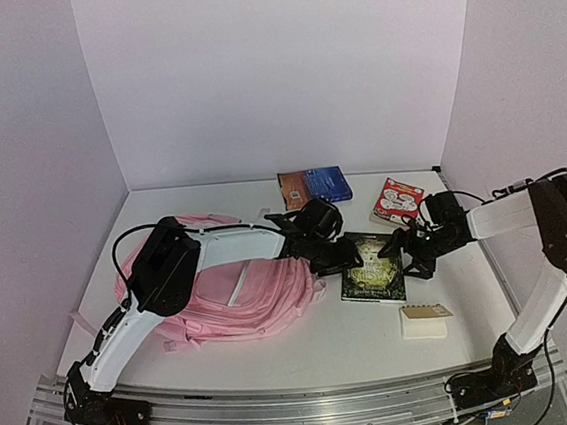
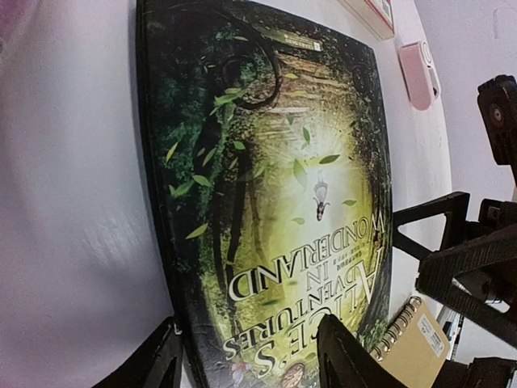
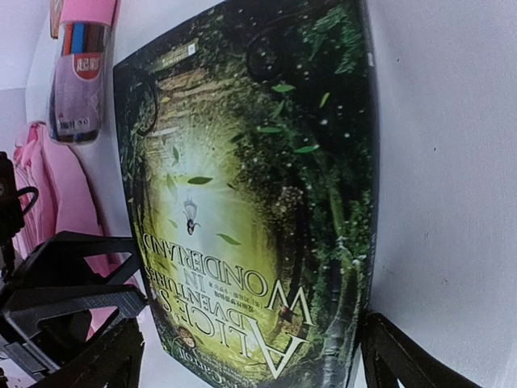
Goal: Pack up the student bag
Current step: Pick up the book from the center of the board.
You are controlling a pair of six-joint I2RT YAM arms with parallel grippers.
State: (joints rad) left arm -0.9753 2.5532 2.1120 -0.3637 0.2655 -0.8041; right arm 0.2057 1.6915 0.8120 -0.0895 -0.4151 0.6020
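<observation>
The student bag [image 1: 241,297], soft and pink, lies flat on the left half of the table and shows as a pink edge [image 3: 48,186] in the right wrist view. A green "Alice's Adventures in Wonderland" book [image 1: 372,269] lies flat just right of it. My left gripper [image 1: 343,257] hangs low at the book's left side. Its jaws [image 2: 250,360] stand apart, one finger [image 2: 153,360] at the spine edge and the other [image 2: 347,356] over the cover. My right gripper [image 1: 408,251] is open at the book's right side. In its wrist view the gripper [image 3: 250,364] spans the book's [image 3: 250,178] width.
A blue and orange book [image 1: 314,185] and a red-and-white item [image 1: 397,202] lie at the back. A spiral notebook [image 1: 424,319] lies near the front right and also shows as [image 2: 416,343]. A pink-capped marker tub [image 3: 81,69] and a small pink object [image 2: 418,74] sit beyond the book.
</observation>
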